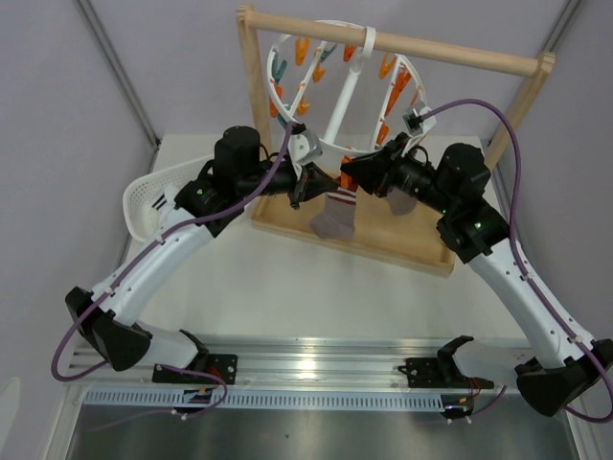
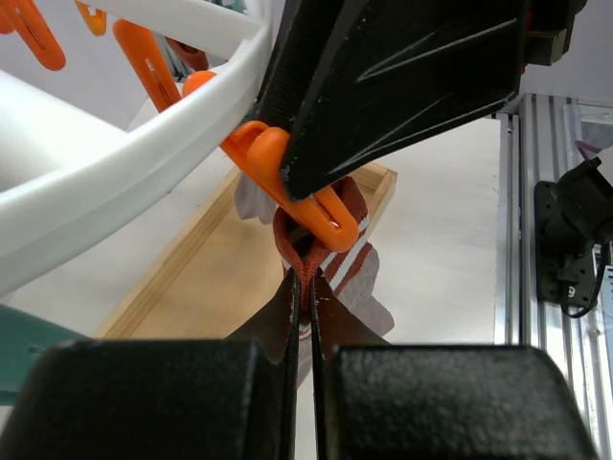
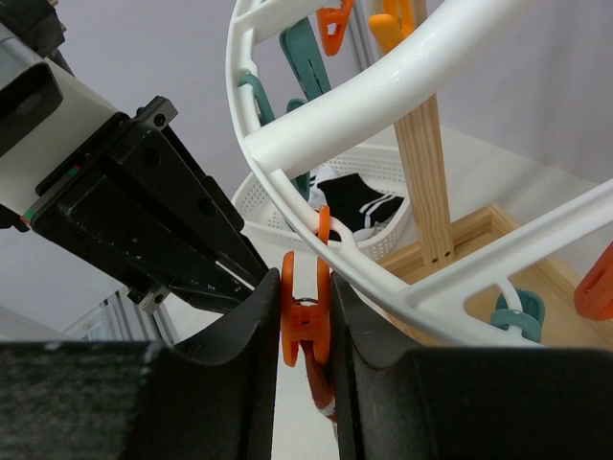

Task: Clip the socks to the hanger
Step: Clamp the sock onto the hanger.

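A taupe sock [image 1: 334, 218] with a dark red-and-white striped cuff hangs under the white ring hanger [image 1: 326, 96]. My left gripper [image 2: 305, 284] is shut on the cuff of this sock [image 2: 352, 270], holding it up into an orange clip [image 2: 299, 196]. My right gripper [image 3: 306, 287] is shut on that orange clip [image 3: 306, 311], squeezing its handles. The clip dangles from the hanger's rim [image 3: 383, 81]. Seen from above, the left gripper [image 1: 303, 188] and right gripper [image 1: 351, 176] meet at the ring's lower edge. The dark cuff [image 3: 324, 395] shows just below the clip.
The hanger hangs from a wooden frame rack [image 1: 402, 43] standing on a wooden base [image 1: 393, 244]. A white mesh basket [image 1: 144, 196] at the left holds black socks with white stripes [image 3: 359, 203]. Other orange and teal clips [image 3: 299, 48] dangle round the ring.
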Controlling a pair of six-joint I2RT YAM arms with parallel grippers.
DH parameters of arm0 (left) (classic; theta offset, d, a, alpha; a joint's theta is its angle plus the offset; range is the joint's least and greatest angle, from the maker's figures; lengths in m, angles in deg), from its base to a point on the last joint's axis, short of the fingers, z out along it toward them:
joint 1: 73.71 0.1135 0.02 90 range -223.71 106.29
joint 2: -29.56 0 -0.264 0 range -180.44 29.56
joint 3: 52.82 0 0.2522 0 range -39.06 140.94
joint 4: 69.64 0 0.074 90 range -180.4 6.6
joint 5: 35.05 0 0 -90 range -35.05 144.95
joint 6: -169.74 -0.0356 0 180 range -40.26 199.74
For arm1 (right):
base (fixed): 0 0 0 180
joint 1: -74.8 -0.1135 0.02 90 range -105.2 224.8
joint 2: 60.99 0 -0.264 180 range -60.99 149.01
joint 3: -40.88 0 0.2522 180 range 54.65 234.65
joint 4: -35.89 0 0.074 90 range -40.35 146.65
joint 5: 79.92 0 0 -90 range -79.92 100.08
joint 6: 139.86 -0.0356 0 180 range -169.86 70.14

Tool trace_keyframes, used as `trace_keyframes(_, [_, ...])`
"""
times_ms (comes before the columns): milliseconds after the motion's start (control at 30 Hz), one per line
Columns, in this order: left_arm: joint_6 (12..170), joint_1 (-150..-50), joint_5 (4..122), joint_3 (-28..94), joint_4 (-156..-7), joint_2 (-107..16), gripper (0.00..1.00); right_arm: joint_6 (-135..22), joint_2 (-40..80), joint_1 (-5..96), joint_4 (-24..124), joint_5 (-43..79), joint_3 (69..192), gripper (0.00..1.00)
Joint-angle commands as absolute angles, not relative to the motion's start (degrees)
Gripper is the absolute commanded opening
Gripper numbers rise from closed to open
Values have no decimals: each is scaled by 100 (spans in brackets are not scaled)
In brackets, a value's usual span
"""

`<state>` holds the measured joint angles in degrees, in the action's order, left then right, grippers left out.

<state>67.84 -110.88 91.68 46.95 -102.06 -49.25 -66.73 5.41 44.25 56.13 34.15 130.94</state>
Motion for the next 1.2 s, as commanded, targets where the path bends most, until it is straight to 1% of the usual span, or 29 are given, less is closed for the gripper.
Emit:
trace_keyframes(0, [6945,-11045,9433,4839,-9870,-4814,1,-6586,361,4421,5439,3662,13102,1])
trace_keyframes(300, [7191,-10975,9749,4795,-9800,-4823,1,-6577,309,4439,5290,3706,12971,1])
trace_keyframes(433, [7665,-10878,10021,4795,-9545,-4858,1,-6542,317,4430,5290,3733,12944,1])
trace_keyframes(733, [8237,-10746,9855,4900,-9369,-4954,1,-6481,282,4430,5351,3785,12927,2])
trace_keyframes(767, [8255,-10728,9872,4892,-9360,-4955,1,-6472,282,4439,5360,3785,12927,4])
trace_keyframes(833, [8264,-10728,9846,4883,-9377,-4928,1,-6454,265,4439,5404,3750,12927,11])
trace_keyframes(867, [8264,-10728,9837,4874,-9377,-4919,1,-6454,247,4439,5413,3733,12927,25])
trace_keyframes(933, [8255,-10728,9811,4839,-9386,-4911,1,-6454,203,4430,5439,3698,12918,41])
trace_keyframes(967, [8255,-10728,9785,4830,-9404,-4911,1,-6454,186,4430,5448,3689,12926,53])
trace_keyframes(1000, [8255,-10728,9793,4856,-9413,-4911,1,-6445,177,4439,5466,3680,12935,57])
trace_keyframes(1033, [8264,-10728,9793,4848,-9421,-4928,1,-6454,151,4439,5492,3662,12944,63])
trace_keyframes(1133, [8281,-10728,9723,4865,-9483,-4946,1,-6463,54,4439,5536,3601,12944,69])
trace_keyframes(1167, [8281,-10728,9705,4891,-9526,-4963,1,-6463,36,4439,5545,3557,12935,73])
